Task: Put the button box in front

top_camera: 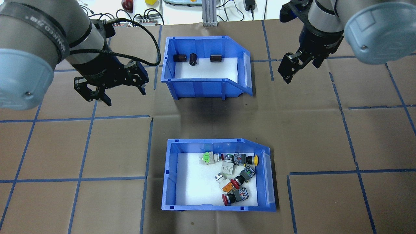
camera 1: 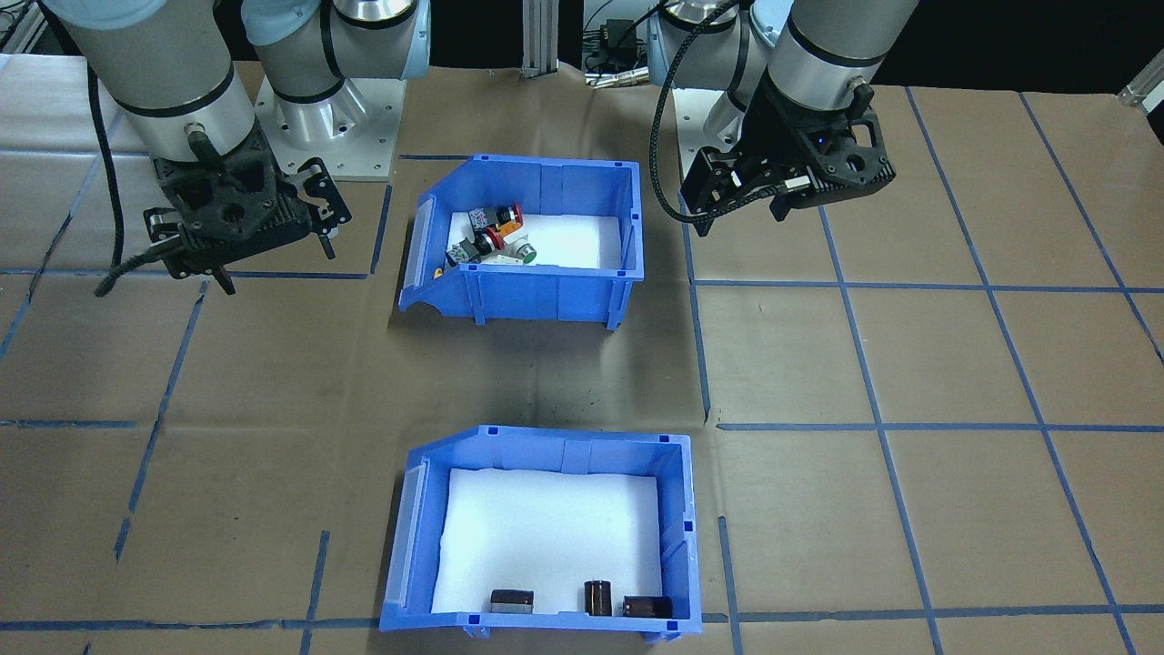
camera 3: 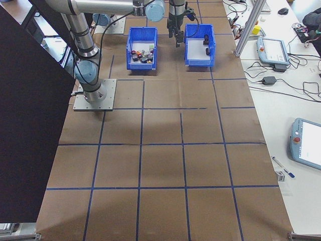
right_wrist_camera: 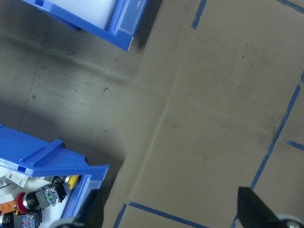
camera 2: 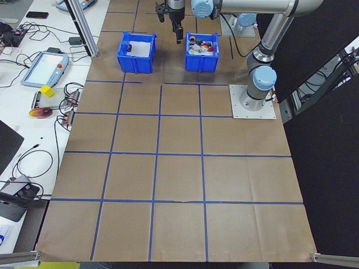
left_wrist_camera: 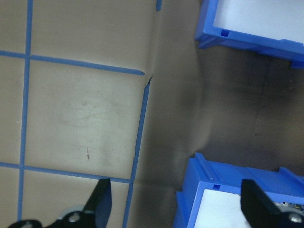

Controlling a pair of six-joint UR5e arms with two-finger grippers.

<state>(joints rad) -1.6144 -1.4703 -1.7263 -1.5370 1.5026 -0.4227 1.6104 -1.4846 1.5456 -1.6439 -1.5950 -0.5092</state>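
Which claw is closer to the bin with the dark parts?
Left, narrowly. The left claw hangs level with the gap between the bins, on the closed side of the bin with the dark parts; the right claw sits slightly farther off its open-front side.

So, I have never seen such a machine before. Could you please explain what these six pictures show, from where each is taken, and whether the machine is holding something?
This is a robot with two arms at a paper-covered table marked with blue tape lines. Each arm ends in a two-finger gripper. One picture looks down from behind the robot, one faces it from across the table, two look along the table from its ends, and two come from cameras on the wrists. On the table stand two blue bins. The button box, nearer the robot, holds colourful push-buttons. The other bin, farther away, holds only a few dark parts. The left gripper and the right gripper both hang open above the table, out to either side, level with the gap between the two bins. Neither holds anything.
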